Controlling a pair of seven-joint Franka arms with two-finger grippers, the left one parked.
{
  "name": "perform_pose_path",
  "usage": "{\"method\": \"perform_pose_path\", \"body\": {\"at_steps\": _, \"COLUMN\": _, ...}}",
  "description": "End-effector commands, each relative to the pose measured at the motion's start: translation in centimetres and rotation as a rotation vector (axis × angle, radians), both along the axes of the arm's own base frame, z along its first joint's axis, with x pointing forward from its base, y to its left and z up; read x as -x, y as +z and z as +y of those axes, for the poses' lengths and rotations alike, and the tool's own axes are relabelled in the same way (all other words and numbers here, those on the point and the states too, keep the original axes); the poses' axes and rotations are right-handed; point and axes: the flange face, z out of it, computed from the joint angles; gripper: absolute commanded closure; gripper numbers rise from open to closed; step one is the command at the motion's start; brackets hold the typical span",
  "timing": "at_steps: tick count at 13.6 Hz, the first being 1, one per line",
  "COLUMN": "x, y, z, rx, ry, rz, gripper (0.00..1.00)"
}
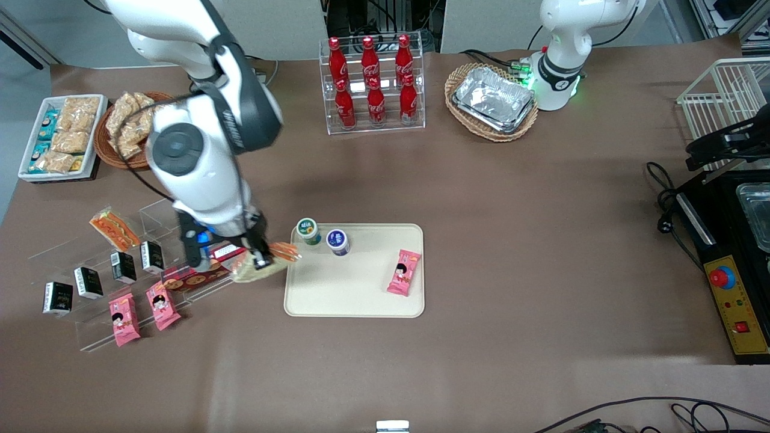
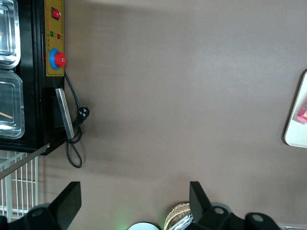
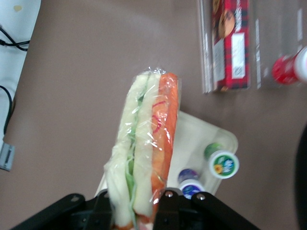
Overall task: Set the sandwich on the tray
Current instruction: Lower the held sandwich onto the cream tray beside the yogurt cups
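One sandwich (image 3: 144, 143) clamped in gripper (image 1: 255, 260), fingers pinching broad bread faces, layered edge out. Held above bench just beside tray (image 1: 337, 300) edge on working arm's side, tip reaching over rim; mid-bench, well in from all edges. Judged light, soft, squashable; wrap likely slippery, so grip on flat faces near the thick end suits, gentle squeeze. Tray holds pink packet (image 1: 403, 272), two cups (image 1: 308, 230) at corner farther from camera; bare middle free for sandwich.
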Motion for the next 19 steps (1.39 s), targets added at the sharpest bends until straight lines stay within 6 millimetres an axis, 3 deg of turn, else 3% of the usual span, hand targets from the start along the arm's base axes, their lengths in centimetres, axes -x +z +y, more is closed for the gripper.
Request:
{"method": "perform_pose_path", "body": {"at_steps": 1, "x": -1.4, "y": -4.5, "z": 4.1, "rx": -0.013, "ry": -0.127, "rz": -0.055, "gripper": 0.85}}
{"method": "perform_pose_path", "body": {"at_steps": 4, "x": -1.3, "y": -9.9, "z": 7.0, "rx": -0.028, "ry": -0.221, "rz": -0.038, "gripper": 0.85}}
{"method": "perform_pose_path", "body": {"at_steps": 9, "x": -2.7, "y": -15.6, "z": 9.3, "rx": -0.105, "ry": -0.292, "rz": -0.020, "gripper": 0.85}}
{"method": "perform_pose_path", "body": {"at_steps": 12, "x": -2.4, "y": -19.0, "z": 11.1, "rx": -0.127, "ry": -0.300, "rz": -0.039, "gripper": 0.88}}
{"method": "perform_pose_path", "body": {"at_steps": 17, "x": -1.6, "y": -22.1, "z": 13.3, "rx": -0.141, "ry": -0.283, "rz": -0.043, "gripper": 0.91}}
{"method": "perform_pose_path", "body": {"at_steps": 19, "x": -1.6, "y": -22.9, "z": 13.2, "rx": -0.137, "ry": -0.285, "rz": -0.045, "gripper": 0.90}}
